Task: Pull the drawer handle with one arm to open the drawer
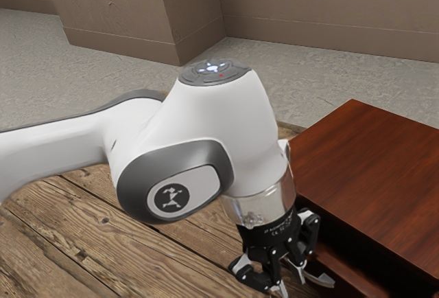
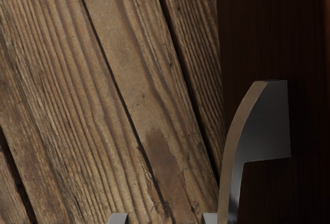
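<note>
A dark red-brown wooden cabinet (image 1: 374,167) stands on the plank table at the exterior view's right. Its drawer front (image 2: 268,38) carries a grey metal handle (image 2: 255,131), which also shows as a small grey bar (image 1: 319,279) low on the cabinet's face. My black gripper (image 1: 269,281) hangs just in front of that face, close to the tabletop, and is open. In the wrist view my fingertips (image 2: 118,218) stand apart over the planks, and the handle's curved leg rises right beside one of them, outside the gap. Nothing sits between the fingers.
The weathered plank table (image 1: 82,243) stretches to the exterior view's left under my arm. Beyond it lie a grey carpeted floor (image 1: 329,71) and brown walls (image 1: 137,3). My white arm's elbow housing (image 1: 206,161) hides part of the cabinet's near corner.
</note>
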### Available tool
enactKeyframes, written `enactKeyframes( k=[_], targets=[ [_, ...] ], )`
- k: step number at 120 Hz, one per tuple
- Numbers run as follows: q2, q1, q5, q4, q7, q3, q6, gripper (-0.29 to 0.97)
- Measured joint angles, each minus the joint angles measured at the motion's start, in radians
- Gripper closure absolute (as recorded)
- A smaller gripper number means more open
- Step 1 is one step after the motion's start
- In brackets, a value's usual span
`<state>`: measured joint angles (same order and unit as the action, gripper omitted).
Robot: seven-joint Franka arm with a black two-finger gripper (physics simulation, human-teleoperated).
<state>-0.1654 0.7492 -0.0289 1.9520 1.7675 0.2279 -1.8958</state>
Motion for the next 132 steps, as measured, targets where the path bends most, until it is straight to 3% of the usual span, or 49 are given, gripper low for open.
enactKeyframes(
  k=[132],
  targets=[
    [-0.137, 0.044, 0.005, 0.133, 0.041, 0.013, -0.008, 0.58]
  ],
)
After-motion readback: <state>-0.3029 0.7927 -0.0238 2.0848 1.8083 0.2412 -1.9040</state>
